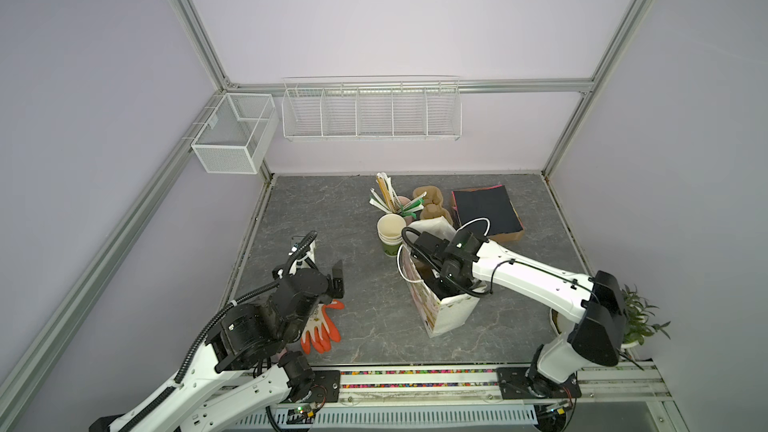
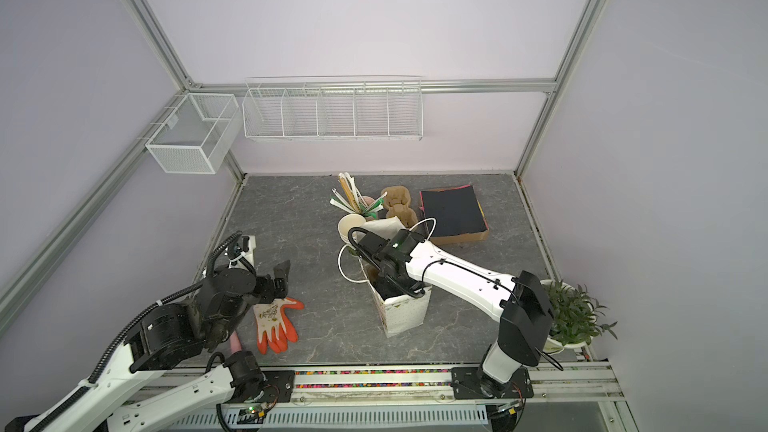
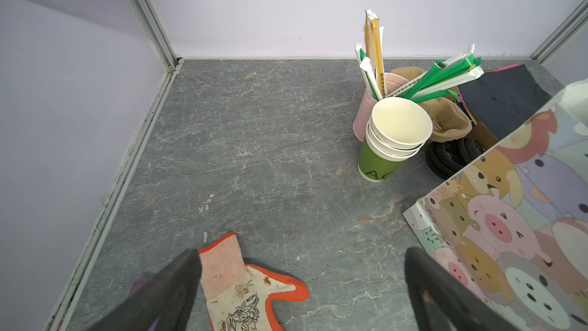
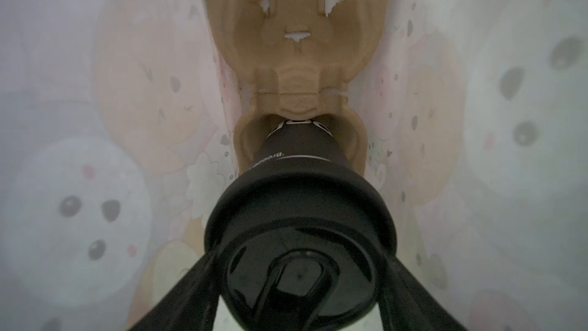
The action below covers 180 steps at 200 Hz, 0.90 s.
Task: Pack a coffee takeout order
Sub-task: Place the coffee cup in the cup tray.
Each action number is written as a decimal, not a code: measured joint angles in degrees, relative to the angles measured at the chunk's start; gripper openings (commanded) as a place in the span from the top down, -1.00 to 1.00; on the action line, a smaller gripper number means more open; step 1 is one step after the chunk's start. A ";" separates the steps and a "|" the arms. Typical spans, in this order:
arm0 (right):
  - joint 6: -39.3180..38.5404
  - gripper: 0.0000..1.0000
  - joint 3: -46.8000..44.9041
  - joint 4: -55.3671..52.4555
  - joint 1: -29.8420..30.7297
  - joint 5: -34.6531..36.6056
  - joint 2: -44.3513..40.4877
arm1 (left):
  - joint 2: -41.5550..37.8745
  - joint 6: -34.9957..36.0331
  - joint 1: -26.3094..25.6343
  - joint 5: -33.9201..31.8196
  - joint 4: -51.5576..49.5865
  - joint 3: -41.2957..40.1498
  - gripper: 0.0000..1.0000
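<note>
Inside cartoon bag (image 1: 451,313), right gripper (image 4: 300,259), claw part open around black paper cup (image 4: 299,154) at its lid, cup base seated in brown pulp carrier (image 4: 296,42), left gripper (image 3: 302,251) spread wide over orange glove (image 3: 241,294), black paper sheet (image 1: 484,207) behind bag.

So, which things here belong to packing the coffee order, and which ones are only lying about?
Job in hand:
black paper cup
moulded-pulp carrier that the cup sits in
cartoon paper bag holding both

Lying about:
black paper sheet
orange work glove
potted plant
stacked cream cups
wrapped straws in pink cup
wire wall basket
</note>
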 measured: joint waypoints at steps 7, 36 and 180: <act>0.00 -0.46 -0.37 0.31 0.00 -0.02 -0.02 | 0.00 0.00 0.00 0.00 0.00 0.00 -0.99; -0.17 -0.46 -1.20 1.20 -0.11 -0.04 -0.04 | 0.00 0.00 0.00 0.00 0.00 0.00 -0.99; -1.27 -0.46 -4.79 4.15 -0.66 -1.77 -2.03 | 0.81 0.02 0.00 0.04 0.00 0.00 -0.99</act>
